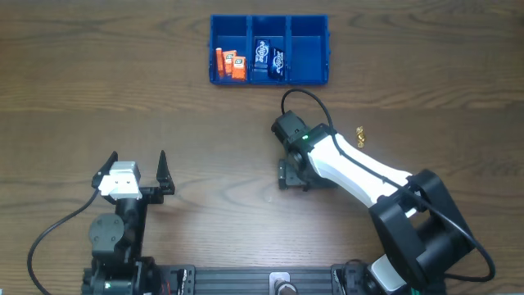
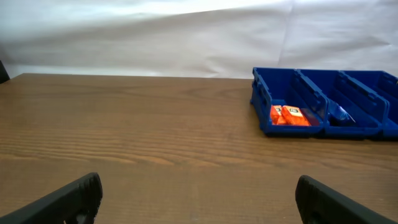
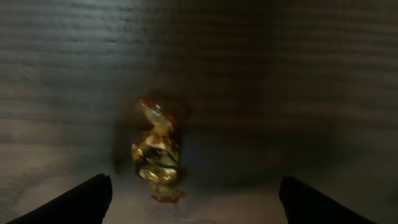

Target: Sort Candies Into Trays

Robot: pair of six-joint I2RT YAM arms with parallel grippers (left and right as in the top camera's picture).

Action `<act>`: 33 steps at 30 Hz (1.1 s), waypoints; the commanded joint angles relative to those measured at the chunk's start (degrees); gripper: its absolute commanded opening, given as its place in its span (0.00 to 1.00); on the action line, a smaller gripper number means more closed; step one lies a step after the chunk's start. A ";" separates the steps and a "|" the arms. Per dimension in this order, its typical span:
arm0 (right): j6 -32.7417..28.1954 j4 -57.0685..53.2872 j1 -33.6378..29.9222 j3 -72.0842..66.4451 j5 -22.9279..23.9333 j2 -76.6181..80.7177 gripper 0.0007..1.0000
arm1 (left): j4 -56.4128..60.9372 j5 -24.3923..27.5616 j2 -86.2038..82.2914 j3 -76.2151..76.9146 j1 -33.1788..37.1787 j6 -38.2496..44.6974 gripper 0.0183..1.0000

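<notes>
The right claw (image 3: 196,198) hangs wide open and empty just over a gold foil-wrapped candy (image 3: 157,157) on the table (image 3: 298,74). It looks light, crinkly, probably slippery; best pinched across its plump middle. Farther off sits the blue tray (image 1: 327,51).

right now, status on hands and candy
Left hand open, parked near its base. Right hand open, low over a gold candy, not gripping. Second gold candy beside right arm, tray beyond.

The desk (image 1: 98,98) is seen from directly above. Low across it, the blue tray (image 1: 309,57) is faced by the left wrist view and shared with the top view. A gold candy (image 3: 157,155) is viewed closely from the right wrist.
</notes>
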 commanded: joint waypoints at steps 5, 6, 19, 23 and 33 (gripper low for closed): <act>1.27 3.08 0.52 -0.31 -0.17 -0.50 0.86 | -2.10 -0.50 -0.37 -1.18 0.09 0.79 1.00; 1.27 3.37 0.52 -0.31 -0.15 -0.31 0.86 | -2.10 -0.50 -0.37 -1.18 0.09 0.79 1.00; 1.27 5.46 0.81 -0.31 -0.37 1.07 0.70 | -2.08 -0.50 -0.37 -1.18 0.09 0.79 1.00; 1.27 6.12 0.87 -0.31 -0.37 1.99 0.68 | -2.08 -0.50 -0.37 -1.18 0.09 0.79 1.00; 1.29 6.29 0.96 -0.31 -0.57 2.93 0.48 | -2.10 -0.50 -0.37 -1.18 0.09 0.79 1.00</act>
